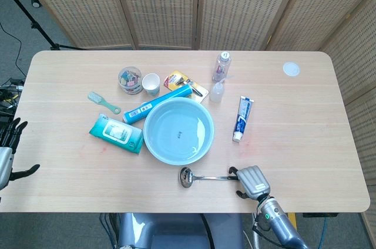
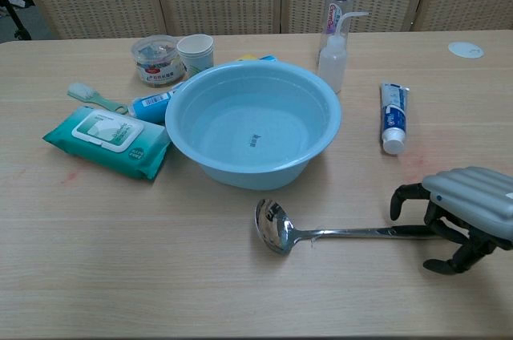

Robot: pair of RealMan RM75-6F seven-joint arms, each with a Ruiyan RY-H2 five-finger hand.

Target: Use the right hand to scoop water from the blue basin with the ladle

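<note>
Over ladle (image 2: 353,232) handle, right hand (image 2: 463,213), fingers curled.

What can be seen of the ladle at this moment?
The ladle is shiny metal, with a round bowl and a long thin handle that looks dark toward its end. It lies flat on the table just in front of the blue basin, apart from it, bowl facing up and toward the robot's left. The right hand sits over the handle's end, fingers curled around it; a firm grip cannot be confirmed.
</note>
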